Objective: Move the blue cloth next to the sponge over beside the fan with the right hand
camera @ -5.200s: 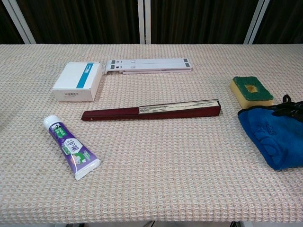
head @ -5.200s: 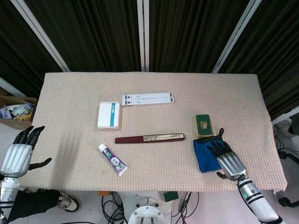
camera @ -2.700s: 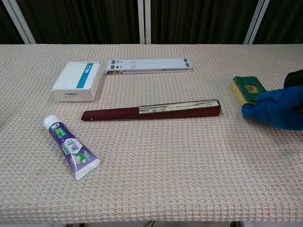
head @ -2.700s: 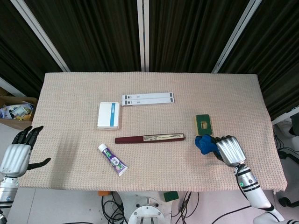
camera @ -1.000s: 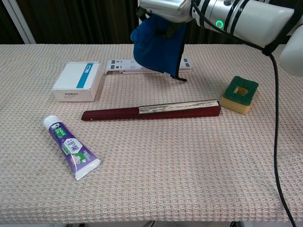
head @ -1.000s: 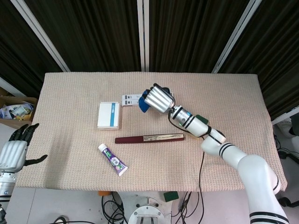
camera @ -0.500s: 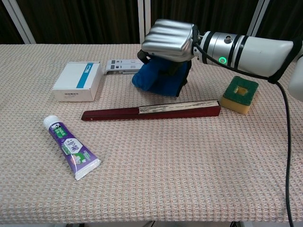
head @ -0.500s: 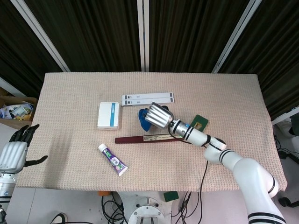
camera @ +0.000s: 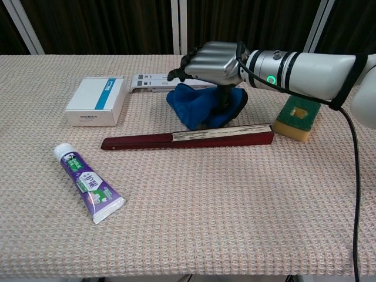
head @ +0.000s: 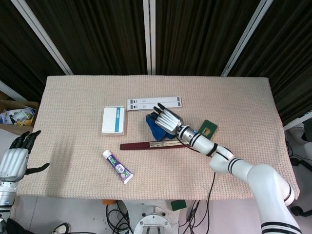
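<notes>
The blue cloth [head: 154, 129] [camera: 202, 108] lies crumpled on the table, right behind the closed dark red fan [head: 156, 144] [camera: 188, 138] and touching its far edge. My right hand [head: 165, 119] [camera: 211, 63] hovers over the cloth with its fingers stretched out and apart; only the thumb reaches down against the cloth. The green and yellow sponge [head: 208, 129] [camera: 299, 117] sits tilted to the right of the fan's end. My left hand [head: 17, 158] hangs open off the table's near left edge, holding nothing.
A white box with a blue stripe [head: 113, 120] [camera: 96, 101] lies to the left of the cloth, and a flat white folding stand [head: 154, 103] [camera: 147, 82] lies behind the cloth. A purple toothpaste tube [head: 117, 166] [camera: 88, 183] lies front left. A cardboard box [head: 17, 117] stands on the floor at left.
My right hand carried the cloth from beside the sponge across to the fan, set it down, and has now spread its fingers off it. The sponge got turned askew.
</notes>
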